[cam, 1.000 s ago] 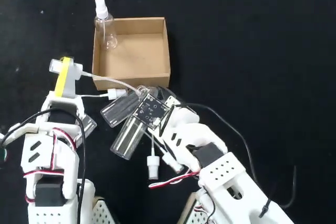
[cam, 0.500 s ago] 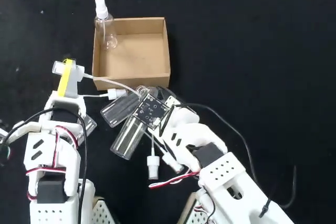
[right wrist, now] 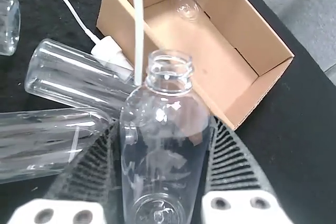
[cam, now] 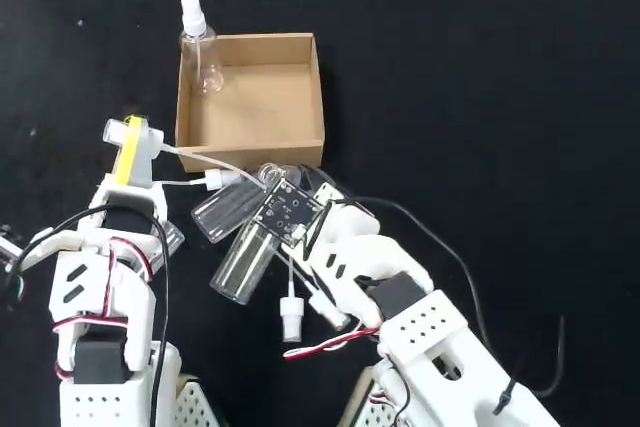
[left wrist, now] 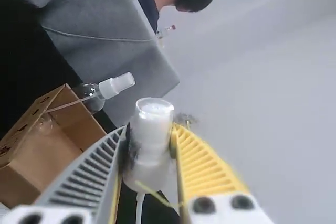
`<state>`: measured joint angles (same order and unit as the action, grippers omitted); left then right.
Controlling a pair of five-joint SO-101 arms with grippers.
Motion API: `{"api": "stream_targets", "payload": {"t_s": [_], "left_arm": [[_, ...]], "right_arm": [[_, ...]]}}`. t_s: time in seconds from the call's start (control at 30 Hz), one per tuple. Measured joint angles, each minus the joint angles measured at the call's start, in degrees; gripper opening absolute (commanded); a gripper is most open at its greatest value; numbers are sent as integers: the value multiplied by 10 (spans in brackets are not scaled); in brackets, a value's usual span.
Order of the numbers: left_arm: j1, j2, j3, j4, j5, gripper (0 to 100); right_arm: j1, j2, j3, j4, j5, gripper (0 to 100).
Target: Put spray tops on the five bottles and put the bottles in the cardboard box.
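I have the left claw (left wrist: 149, 140) clamped on the featherlight spray top (left wrist: 152, 116), right claw (right wrist: 164, 129) clamped round the likely slippery, thin-walled bottle (right wrist: 164, 93) mid-body.

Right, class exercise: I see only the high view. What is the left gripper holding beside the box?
Observer: Left wrist view: the left gripper is shut on a spray top.
Operator: And the right gripper?
Observer: Right wrist view: the right gripper is shut on a bottle with a bare, open neck.
Operator: Is the tube inside it?
Observer: No, the tube ends beside the neck.
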<state>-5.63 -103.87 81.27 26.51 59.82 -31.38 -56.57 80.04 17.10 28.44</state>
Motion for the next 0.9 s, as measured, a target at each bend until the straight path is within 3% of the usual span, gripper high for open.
{"api": "stream_targets", "payload": {"t_s": [0.9], "left_arm": [[0,1,-39,0,11,30]], "right_arm": [[0,0,0,0,0,92]]}}
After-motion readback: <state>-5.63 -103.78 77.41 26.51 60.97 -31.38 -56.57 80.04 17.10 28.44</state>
